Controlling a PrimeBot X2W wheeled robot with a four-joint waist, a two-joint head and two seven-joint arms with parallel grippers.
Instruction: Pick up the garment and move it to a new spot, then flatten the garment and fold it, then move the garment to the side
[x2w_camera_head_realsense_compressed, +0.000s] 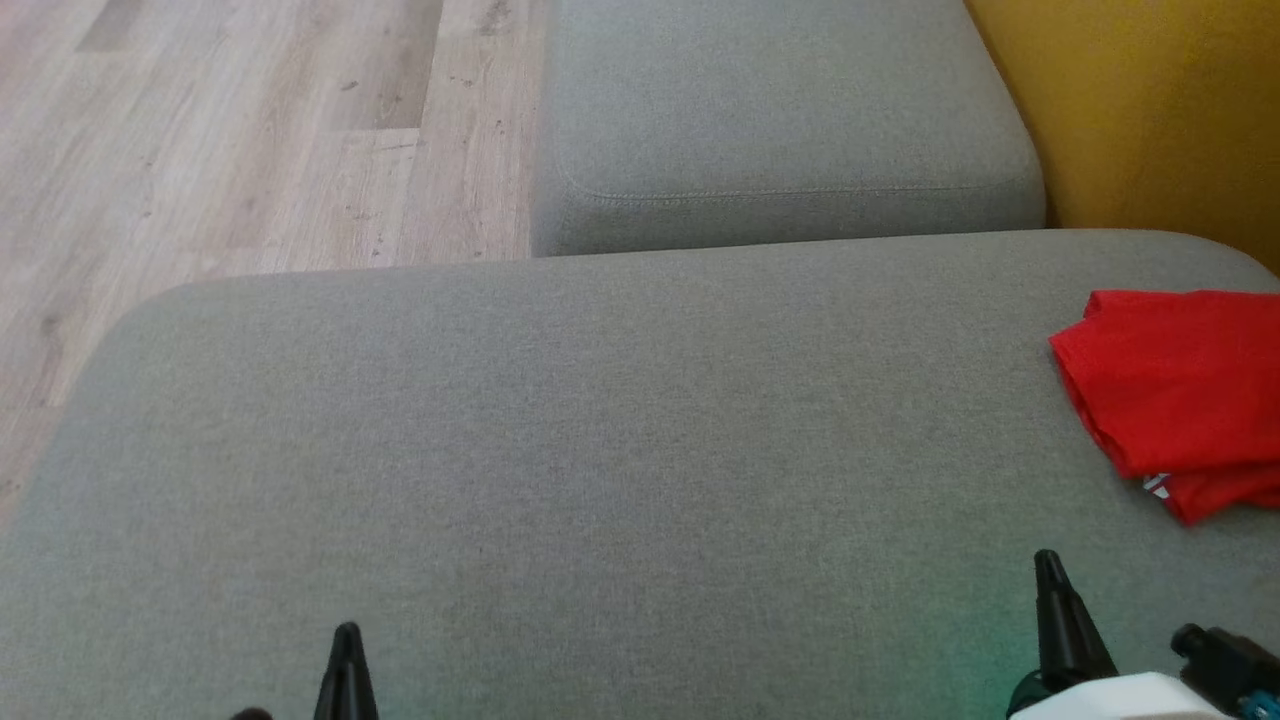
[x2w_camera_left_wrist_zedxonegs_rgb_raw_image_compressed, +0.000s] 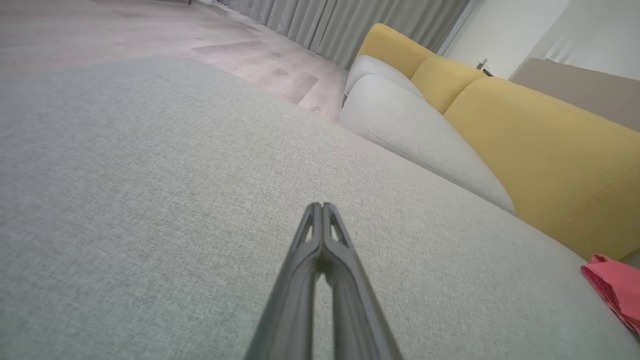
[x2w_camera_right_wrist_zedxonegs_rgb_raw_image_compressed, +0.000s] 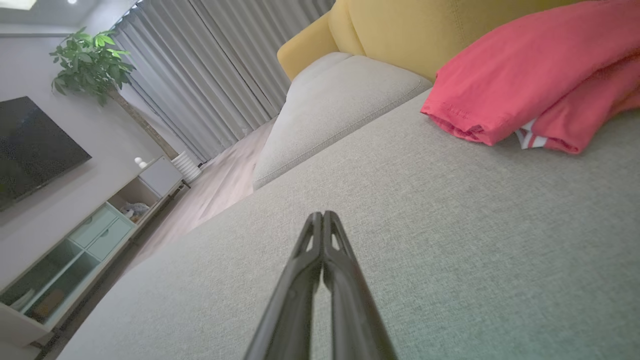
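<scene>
The folded red garment (x2w_camera_head_realsense_compressed: 1180, 400) lies at three o'clock, at the right edge of the grey seat cushion (x2w_camera_head_realsense_compressed: 600, 450). Bare fabric spreads toward nine. At seven and five o'clock, the left gripper (x2w_camera_head_realsense_compressed: 347, 655) and right gripper (x2w_camera_head_realsense_compressed: 1050, 590) hover clenched, empty.

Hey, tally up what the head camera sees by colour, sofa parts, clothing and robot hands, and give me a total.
Grey seat cushions: 2
Yellow backrest: 1
Red garment: 1
Dark robot hands, left hand and right hand: 2
Total: 6
</scene>
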